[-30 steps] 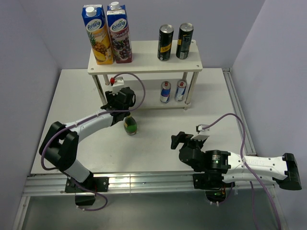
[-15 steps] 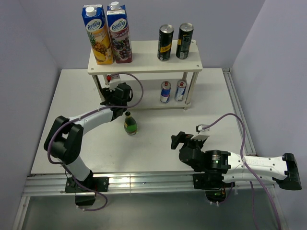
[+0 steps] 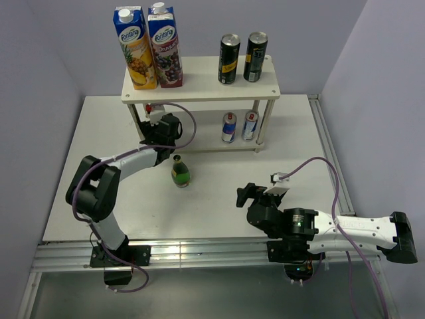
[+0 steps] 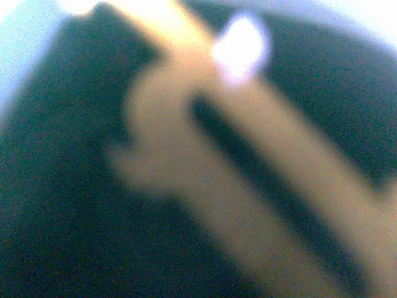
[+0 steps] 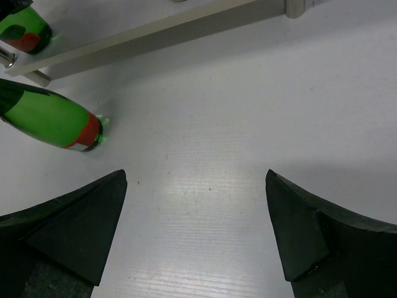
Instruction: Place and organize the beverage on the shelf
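**Placing a green bottle on the lower tier (top and wrist views).** My left gripper [image 3: 158, 121] is reached in under the left end of the shelf [image 3: 199, 90]. Its own camera gives only a blur, but the jaws are well apart. The right wrist view shows a dark part of it at the top of a green glass bottle [image 5: 23, 30] over the lower tier [image 3: 206, 145], so I judge it to be grasping that bottle at set-down. I cannot tell whether the base touches the board.

A second green bottle [image 3: 180, 173] stands upright on the table [image 3: 113, 133], just in front of the shelf. Two black-and-yellow cans [image 3: 229, 60] are shelved at the right of the top board, with two silver-blue cans [image 3: 228, 127] below them. My right gripper [image 5: 193, 186] rests spread wide and empty, near its base.

As I read it, the next move is to release once the bottle stands flat and withdraw without brushing a leg or the top board. Then I fetch the second bottle and set it beside the first.
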Available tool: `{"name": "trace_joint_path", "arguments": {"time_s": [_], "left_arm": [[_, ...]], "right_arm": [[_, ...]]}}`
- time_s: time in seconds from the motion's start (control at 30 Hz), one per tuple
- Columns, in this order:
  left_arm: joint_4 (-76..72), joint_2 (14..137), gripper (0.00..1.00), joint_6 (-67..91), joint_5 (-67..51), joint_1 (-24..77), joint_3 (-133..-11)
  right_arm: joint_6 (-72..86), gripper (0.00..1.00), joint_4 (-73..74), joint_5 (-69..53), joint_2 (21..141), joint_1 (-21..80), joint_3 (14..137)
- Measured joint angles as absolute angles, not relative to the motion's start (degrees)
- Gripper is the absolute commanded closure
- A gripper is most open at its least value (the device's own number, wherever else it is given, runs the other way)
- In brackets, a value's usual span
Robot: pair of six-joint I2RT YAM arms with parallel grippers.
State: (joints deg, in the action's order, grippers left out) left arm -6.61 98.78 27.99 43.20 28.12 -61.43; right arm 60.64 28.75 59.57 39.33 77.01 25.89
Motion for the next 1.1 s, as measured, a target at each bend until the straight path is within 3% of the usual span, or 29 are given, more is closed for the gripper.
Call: {"name": "trace_joint_path", "arguments": {"time_s": [0.17,0.3,0.4,0.7,0.9,1.1], "left_arm": [[-7.2,99.8,0.87,28.4,43.3,28.1,-62.2],[-7.4,101.2,0.73,29.3,43.5,27.9,-63.7],[-7.3,102.0,0.54,29.7,44.0,27.7,-64.6],[-6.2,102.3,0.16,30.2,44.1,27.6,-65.4],[-6.1,102.3,0.05,30.8,42.9,28.2,-65.8],[-6.2,102.3,0.01,30.9,42.7,28.4,-65.9]], "right_arm": [[60.6,0.00,28.8,59.6,39.9,77.0,25.9],[60.6,0.00,28.8,59.6,40.1,77.0,25.9],[60.6,0.00,28.8,59.6,40.1,77.0,25.9],[60.6,0.00,28.8,59.6,40.6,77.0,25.9],[60.6,0.00,28.8,59.6,40.8,77.0,25.9],[60.6,0.00,28.8,59.8,41.4,77.0,25.9]]}}
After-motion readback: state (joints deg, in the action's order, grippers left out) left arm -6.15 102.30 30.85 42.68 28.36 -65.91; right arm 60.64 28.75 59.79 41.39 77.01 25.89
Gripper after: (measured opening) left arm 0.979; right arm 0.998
